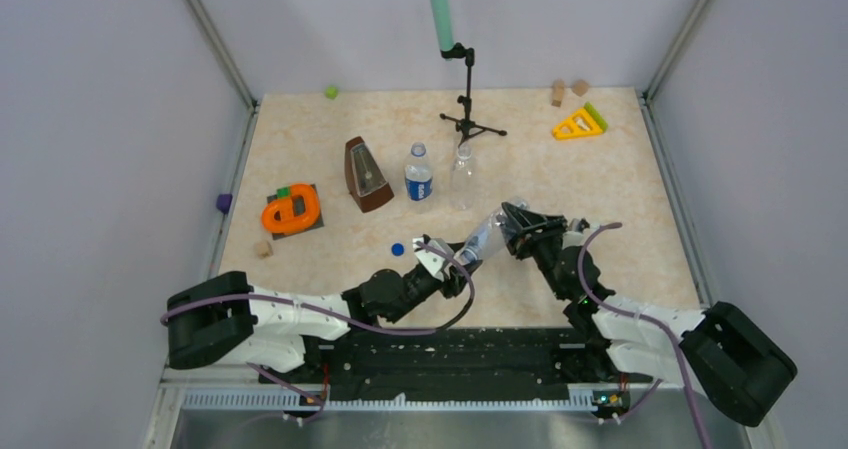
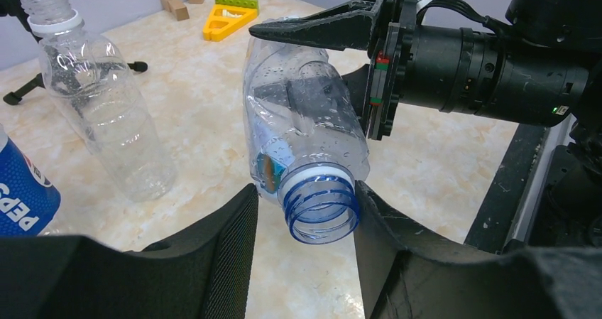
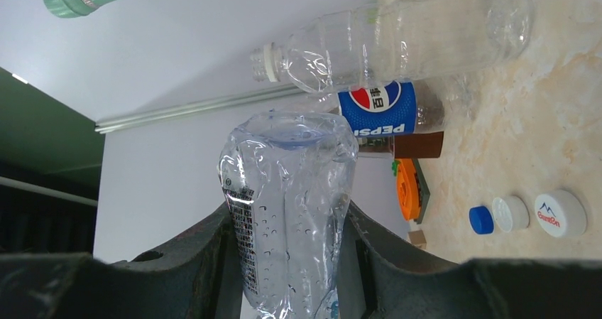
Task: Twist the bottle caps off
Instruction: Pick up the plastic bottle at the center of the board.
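Observation:
My right gripper (image 3: 287,212) is shut on the crumpled body of the bluish bottle (image 3: 291,184) (image 1: 485,237) and holds it off the table, tilted toward the left arm. Its neck (image 2: 321,209) has bare blue threads and no cap on it. My left gripper (image 2: 304,190) is open around that neck, with a gap beside the left finger (image 2: 227,241). Three caps lie loose on the table: a dark blue one (image 3: 481,219), a plain white one (image 3: 510,214) and a white one with a logo (image 3: 560,214). The blue-labelled bottle (image 1: 418,175) and the plain clear bottle (image 1: 462,177) stand behind, the clear one with an uncapped neck (image 2: 48,8).
A brown metronome (image 1: 366,174) and an orange toy on a dark plate (image 1: 292,210) stand to the left. A microphone stand (image 1: 468,99) rises at the back, with a yellow triangle (image 1: 578,122) and wooden blocks (image 1: 558,92) to its right. A small wooden block (image 1: 263,249) lies near the left edge.

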You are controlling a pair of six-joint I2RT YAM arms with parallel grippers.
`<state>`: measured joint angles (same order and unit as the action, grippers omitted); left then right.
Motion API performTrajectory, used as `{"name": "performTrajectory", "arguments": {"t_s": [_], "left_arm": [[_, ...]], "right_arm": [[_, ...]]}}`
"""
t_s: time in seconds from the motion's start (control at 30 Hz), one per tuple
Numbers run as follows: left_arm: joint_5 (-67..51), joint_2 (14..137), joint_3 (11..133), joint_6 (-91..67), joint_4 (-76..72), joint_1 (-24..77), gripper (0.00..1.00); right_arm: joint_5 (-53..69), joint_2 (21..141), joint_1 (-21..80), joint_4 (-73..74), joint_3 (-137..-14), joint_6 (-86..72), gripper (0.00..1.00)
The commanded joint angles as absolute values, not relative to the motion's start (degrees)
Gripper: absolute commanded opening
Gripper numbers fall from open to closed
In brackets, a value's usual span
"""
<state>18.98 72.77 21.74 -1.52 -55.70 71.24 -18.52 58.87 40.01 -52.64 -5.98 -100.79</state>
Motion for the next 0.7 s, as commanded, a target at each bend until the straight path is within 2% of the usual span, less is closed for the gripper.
{"name": "performTrajectory", "arguments": {"t_s": [0.0, 0.07, 0.17, 0.27, 0.4, 0.47, 0.57, 0.67], "left_arm": [[19.0, 73.3, 24.1, -0.8, -59.1, 71.1, 0.45], [19.2, 73.3, 24.0, -0.7, -59.1, 71.1, 0.4], [19.4, 72.9, 23.8, -0.7, -59.0, 71.1, 0.4], [20.0, 72.4, 23.8, -0.4, -58.0, 71.1, 0.3], [19.8, 71.5, 24.4, 3.0, -55.6, 71.1, 0.15], [20.1, 70.8, 24.2, 4.3, -55.3, 71.1, 0.1], [22.1, 69.2, 25.4, 4.2, -50.1, 71.0, 0.0], [21.9, 67.4, 27.8, 5.6, -42.8, 70.9, 0.0]], "right_arm": [[-15.2, 60.2, 40.7, -57.6, -5.9, -102.2, 0.41], [-15.0, 60.6, 40.7, -58.2, -5.8, -102.2, 0.41], [-15.1, 61.3, 40.7, -58.5, -5.4, -102.8, 0.41], [-15.1, 61.8, 40.7, -59.6, -5.0, -103.0, 0.42], [-14.8, 61.2, 40.7, -59.5, -4.6, -101.9, 0.56], [-14.5, 60.2, 40.7, -57.8, -4.6, -100.7, 0.69], [-14.2, 57.7, 40.7, -53.1, -4.8, -99.1, 0.77], [-14.9, 54.8, 40.7, -48.8, -4.8, -97.7, 0.8]]}}
